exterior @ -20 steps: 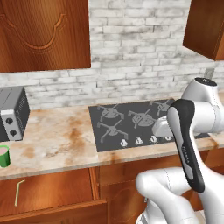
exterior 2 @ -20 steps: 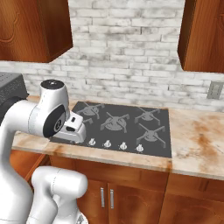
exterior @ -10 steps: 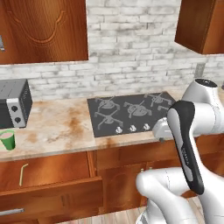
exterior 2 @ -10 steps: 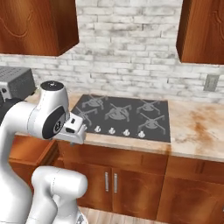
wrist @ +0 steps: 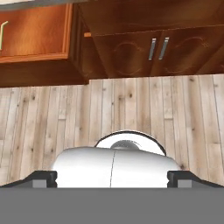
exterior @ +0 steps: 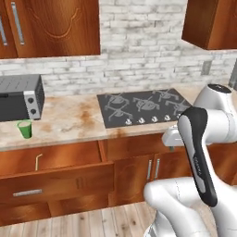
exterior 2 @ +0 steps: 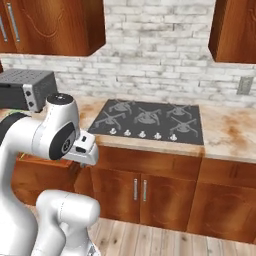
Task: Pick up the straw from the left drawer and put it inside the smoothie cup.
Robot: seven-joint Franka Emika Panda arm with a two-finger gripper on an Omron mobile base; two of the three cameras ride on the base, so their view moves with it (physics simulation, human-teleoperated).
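Straw (exterior: 38, 161) loose in pulled-out left drawer (exterior: 55, 173); hand (wrist: 112, 177) spread wide, empty.

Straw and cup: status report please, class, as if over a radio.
Gripper open, empty, aimed at the floor. Straw lying in the open left drawer. Smoothie cup upright on the counter beside the toaster oven. Nothing blocking the drawer.

We count one straw (exterior: 38, 161), one open left drawer (exterior: 55, 183), one smoothie cup (exterior: 25, 129), one toaster oven (exterior: 19, 97), one stovetop (exterior: 146, 106) with five burners.
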